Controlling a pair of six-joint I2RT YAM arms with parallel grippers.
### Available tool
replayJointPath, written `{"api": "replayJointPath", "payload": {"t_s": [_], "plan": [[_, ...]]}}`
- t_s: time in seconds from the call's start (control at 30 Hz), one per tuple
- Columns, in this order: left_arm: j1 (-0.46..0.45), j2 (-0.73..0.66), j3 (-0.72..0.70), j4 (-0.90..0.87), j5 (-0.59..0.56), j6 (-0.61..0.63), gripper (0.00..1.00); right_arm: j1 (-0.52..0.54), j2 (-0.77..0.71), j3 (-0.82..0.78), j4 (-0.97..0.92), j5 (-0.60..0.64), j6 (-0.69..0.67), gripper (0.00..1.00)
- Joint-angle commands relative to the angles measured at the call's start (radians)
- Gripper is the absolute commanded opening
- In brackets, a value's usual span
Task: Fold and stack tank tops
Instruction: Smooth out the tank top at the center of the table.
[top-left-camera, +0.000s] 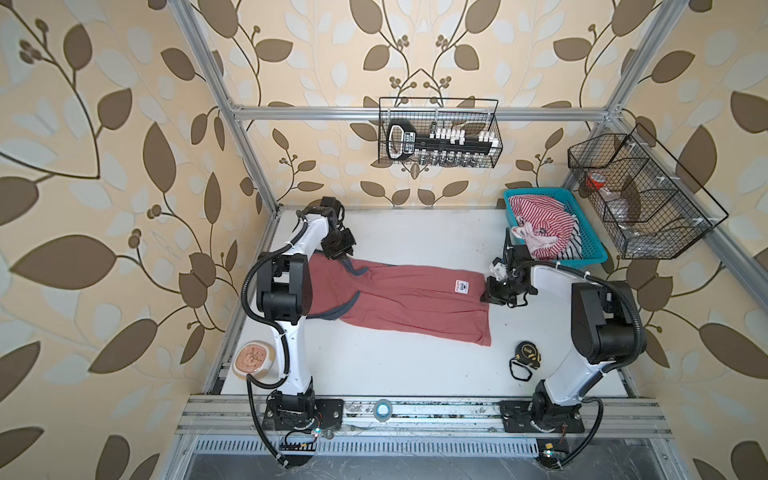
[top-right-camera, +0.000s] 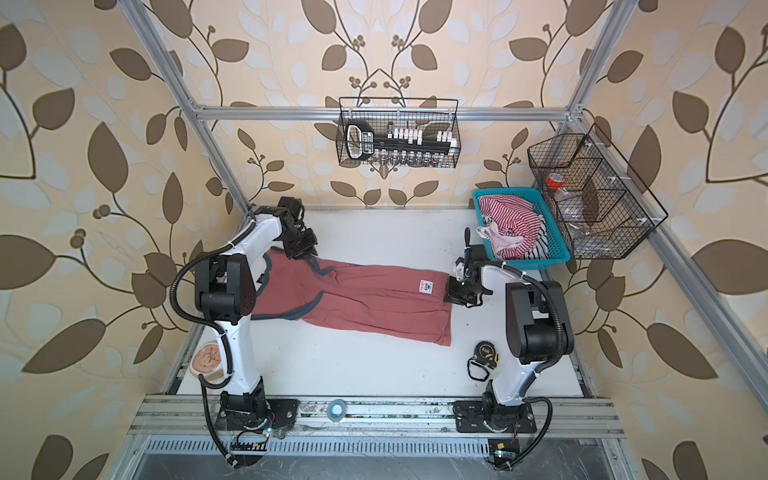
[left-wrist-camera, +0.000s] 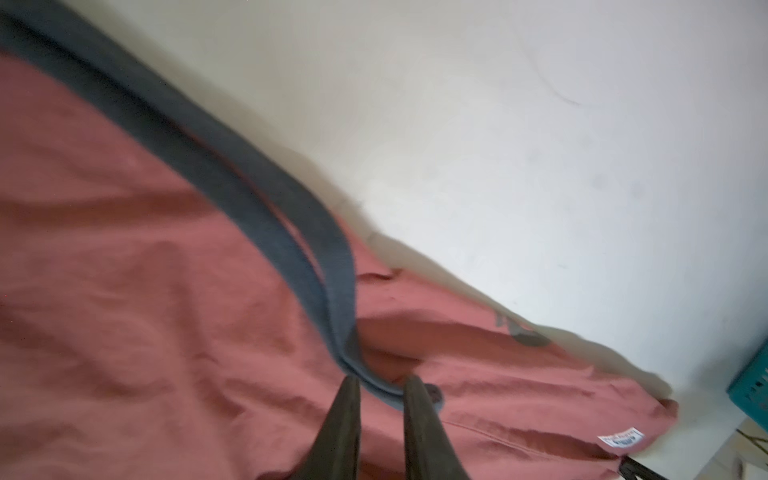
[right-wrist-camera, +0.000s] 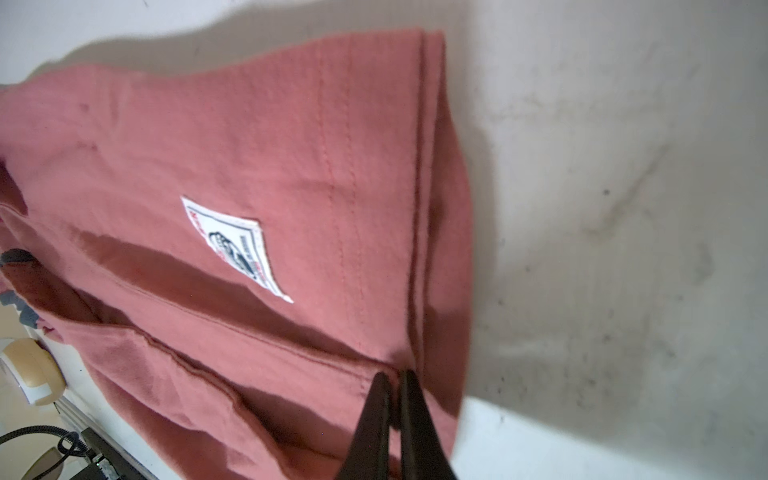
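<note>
In both top views the dusty red tank top (top-left-camera: 399, 299) (top-right-camera: 365, 299) lay stretched across the middle of the white surface (top-left-camera: 415, 370). Its straps lay toward the left arm and its hem toward the right. From up there I could see the left jaws above the far shoulder strap and the right jaws partway along the hem. How wide either pair stood was lost under the black housings.

The wrist views filled that in. On the left, the two dark fingers (left-wrist-camera: 345, 424) stood apart. The dark blue-grey trim (left-wrist-camera: 232, 174) ran down to their tips and crossed the gap between them. On the right, the fingers (right-wrist-camera: 374, 415) were almost together, with only a thin slit between them. They pinched the doubled hem edge, which hung a little clear of the surface and cast a broad shadow under it.

The right wrist view also showed the white label (right-wrist-camera: 237, 249) close enough to make out a dark emblem and red lettering. In a top view that label (top-left-camera: 462, 286) was only a small pale patch near the hem.

Only the top views showed the red-and-white striped tank top (top-left-camera: 540, 220) (top-right-camera: 509, 220). It was heaped with other cloth in the teal basket (top-left-camera: 540, 192) at the far right corner. The left wrist view caught just a corner of the basket (left-wrist-camera: 752, 382). A black tape measure (top-left-camera: 528, 353) sat on the surface near the right arm, apart from the shirt.
</note>
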Motion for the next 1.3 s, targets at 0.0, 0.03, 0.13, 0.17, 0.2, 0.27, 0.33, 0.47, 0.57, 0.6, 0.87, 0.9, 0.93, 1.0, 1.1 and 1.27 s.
{"api": "replayJointPath", "payload": {"t_s": [0.0, 0.03, 0.13, 0.17, 0.2, 0.27, 0.33, 0.47, 0.57, 0.6, 0.87, 0.9, 0.93, 1.0, 1.1, 1.27], "plan": [[-0.075, 0.066, 0.125, -0.038, 0.051, 0.017, 0.22, 0.007, -0.032, 0.007, -0.037, 0.021, -0.015, 0.15], [-0.087, 0.094, 0.15, -0.053, 0.055, 0.024, 0.21, 0.007, -0.034, 0.007, -0.038, 0.021, -0.016, 0.16], [-0.101, 0.139, 0.176, -0.078, 0.083, 0.035, 0.2, 0.009, -0.039, 0.005, -0.044, 0.023, -0.016, 0.18], [-0.102, 0.141, 0.167, -0.083, 0.08, 0.038, 0.2, 0.009, -0.041, 0.003, -0.044, 0.024, -0.018, 0.18], [-0.102, 0.138, 0.153, -0.084, 0.076, 0.042, 0.2, 0.008, -0.041, 0.002, -0.046, 0.025, -0.019, 0.18], [-0.102, 0.12, 0.107, -0.086, 0.059, 0.053, 0.19, 0.007, -0.041, -0.002, -0.045, 0.026, -0.019, 0.19], [-0.102, 0.103, 0.056, -0.077, 0.053, 0.055, 0.19, 0.007, -0.041, -0.004, -0.044, 0.026, -0.019, 0.2], [-0.101, 0.067, -0.047, -0.058, 0.024, 0.045, 0.18, 0.007, -0.041, -0.006, -0.044, 0.027, -0.019, 0.21], [-0.093, 0.051, -0.092, -0.051, 0.009, 0.033, 0.18, 0.007, -0.046, -0.006, -0.048, 0.025, -0.022, 0.21], [-0.09, 0.046, -0.1, -0.049, 0.008, 0.03, 0.18, 0.007, -0.049, -0.006, -0.05, 0.025, -0.022, 0.21], [-0.072, -0.007, -0.137, -0.05, -0.01, 0.024, 0.18, 0.004, -0.064, -0.013, -0.058, 0.035, -0.025, 0.22], [-0.071, -0.01, -0.143, -0.051, -0.013, 0.024, 0.18, 0.003, -0.064, -0.013, -0.061, 0.035, -0.026, 0.23], [-0.069, -0.015, -0.149, -0.051, -0.013, 0.024, 0.18, 0.003, -0.064, -0.012, -0.063, 0.035, -0.026, 0.23], [-0.067, -0.022, -0.164, -0.05, -0.015, 0.024, 0.19, 0.0, -0.068, -0.011, -0.07, 0.04, -0.027, 0.23], [-0.065, -0.036, -0.19, -0.043, -0.013, 0.025, 0.2, -0.008, -0.081, -0.009, -0.081, 0.052, -0.029, 0.23], [-0.053, -0.059, -0.245, -0.032, -0.019, 0.026, 0.2, -0.019, -0.119, 0.0, -0.108, 0.073, -0.032, 0.24]]}}
